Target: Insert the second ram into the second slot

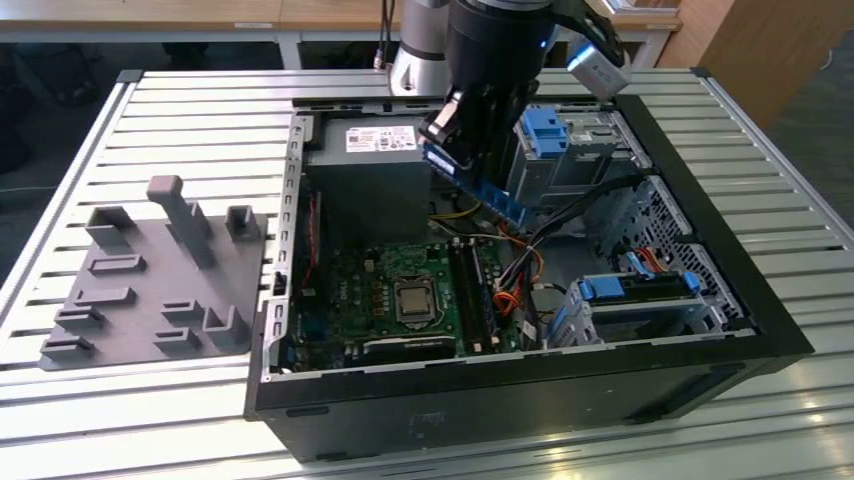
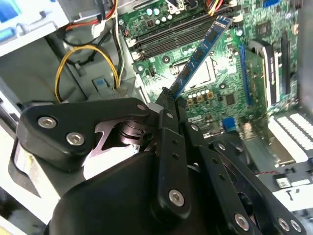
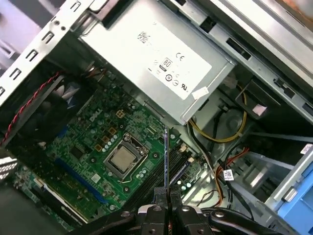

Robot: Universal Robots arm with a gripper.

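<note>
On the slatted table (image 1: 200,110), an open computer case (image 1: 534,410) is laid on its side, with a grey parts fixture (image 1: 147,270) set beside it at the exterior view's left. Inside, a grey power supply (image 1: 367,170) is seen next to the green motherboard (image 1: 387,300). Above the board, the second ram (image 1: 494,195) is held tilted in the air, clamped near its middle between the narrowed fingers of the gripper (image 1: 451,148). One end is pointed toward the black memory slots (image 1: 474,295), apart from them.
</note>
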